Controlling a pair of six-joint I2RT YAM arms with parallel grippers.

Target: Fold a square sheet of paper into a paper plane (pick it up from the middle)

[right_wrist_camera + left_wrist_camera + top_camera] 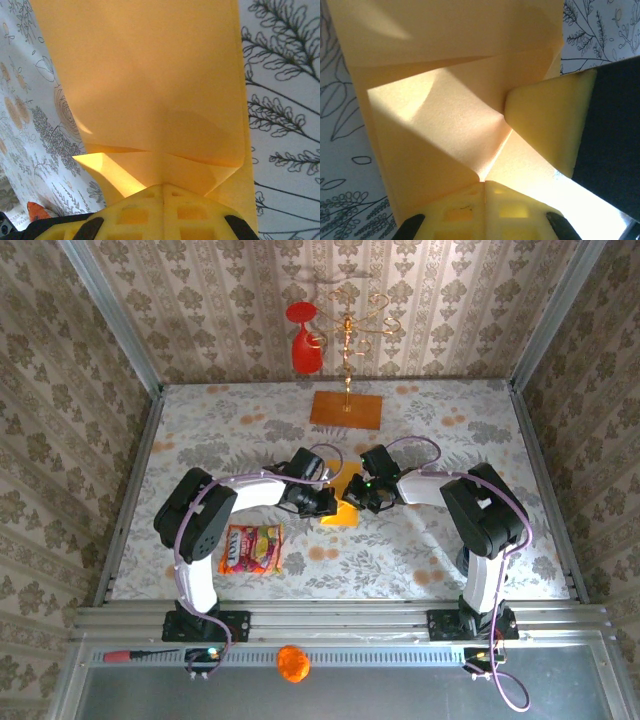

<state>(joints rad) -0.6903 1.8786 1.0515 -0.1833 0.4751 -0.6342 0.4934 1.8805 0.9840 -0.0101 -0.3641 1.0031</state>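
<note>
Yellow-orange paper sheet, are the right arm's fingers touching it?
Touching. The right wrist view shows the folded yellow-orange paper sheet running straight between the shut yellow right fingers, no gap.

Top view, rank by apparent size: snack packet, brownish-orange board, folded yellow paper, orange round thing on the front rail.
1. snack packet
2. brownish-orange board, close to the packet, nearly a tie
3. orange round object, clearly smallest
Unranked: folded yellow paper, partly covered, so its full extent is unsure.

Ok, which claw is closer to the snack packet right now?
Left. The left claw is just behind and to the right of the snack packet, at the left edge of the yellow paper. The right claw is farther off, on the paper's other side.
</note>
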